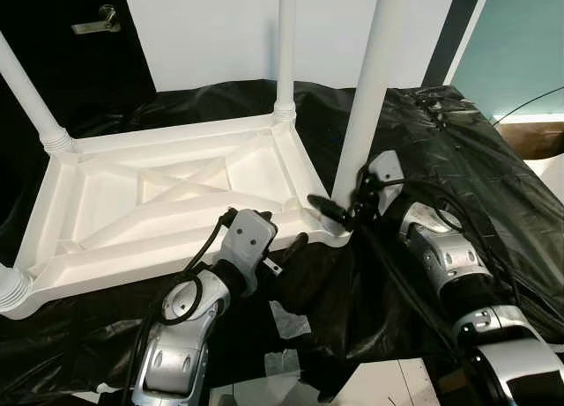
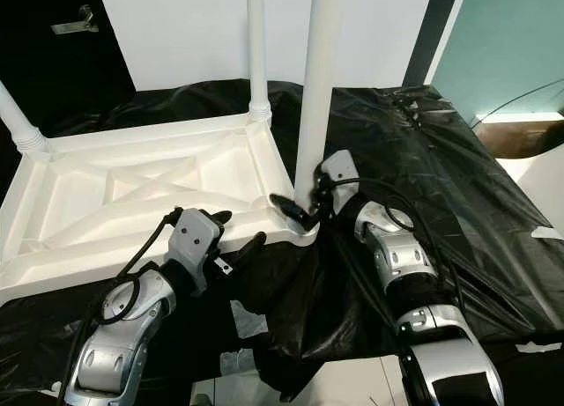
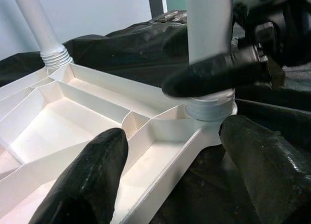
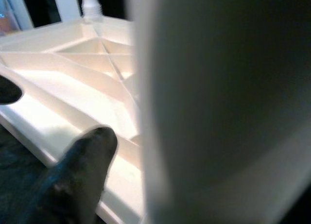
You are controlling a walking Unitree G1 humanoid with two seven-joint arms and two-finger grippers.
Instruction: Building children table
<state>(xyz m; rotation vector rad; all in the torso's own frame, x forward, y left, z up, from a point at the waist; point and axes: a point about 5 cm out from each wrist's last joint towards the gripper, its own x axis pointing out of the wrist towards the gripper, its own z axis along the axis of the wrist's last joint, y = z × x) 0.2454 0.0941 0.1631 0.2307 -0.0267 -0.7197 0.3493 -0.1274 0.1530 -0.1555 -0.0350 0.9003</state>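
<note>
A: Lying upside down on black plastic sheeting: white plastic table top, ribbed underside up, legs screwed into its corners.

B: Grippers?

A: Right gripper is open at the near-corner leg just above the table top. Left gripper, fingers spread wide, sits at the table top's near edge.
</note>
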